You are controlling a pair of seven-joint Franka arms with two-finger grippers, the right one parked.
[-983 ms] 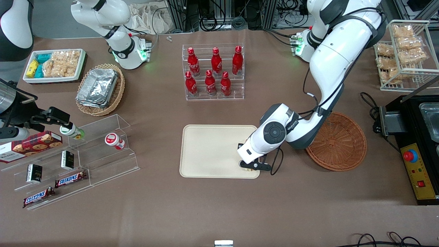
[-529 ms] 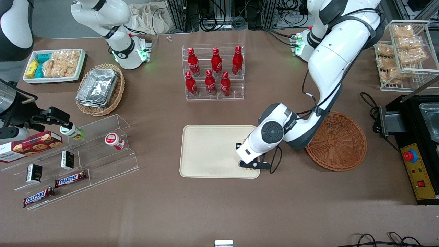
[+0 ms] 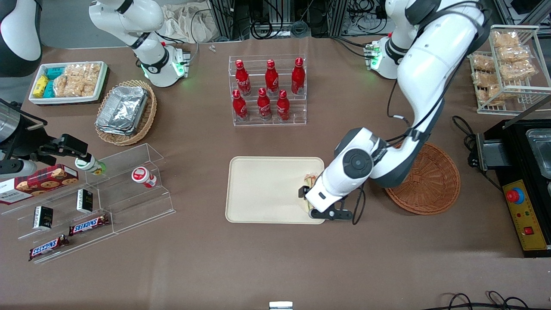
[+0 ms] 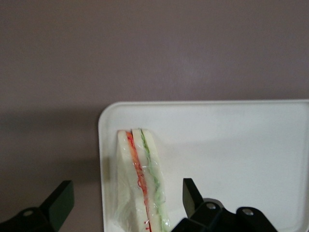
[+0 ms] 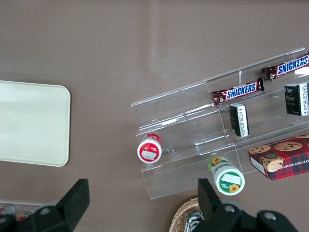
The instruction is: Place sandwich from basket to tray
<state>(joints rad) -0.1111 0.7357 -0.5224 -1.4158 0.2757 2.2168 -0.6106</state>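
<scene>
Lifting straight up suits the gripper [image 4: 126,203], fingers [image 4: 60,205] spread clear of the sandwich [image 4: 141,183] resting near the tray [image 4: 231,145] corner

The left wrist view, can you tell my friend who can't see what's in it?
A wrapped sandwich with red and green filling stripes stands on its edge at a corner of the cream tray. The open pincer hangs over it, one black finger on each side, neither touching it. Around the tray lies a plain brown tabletop.
</scene>
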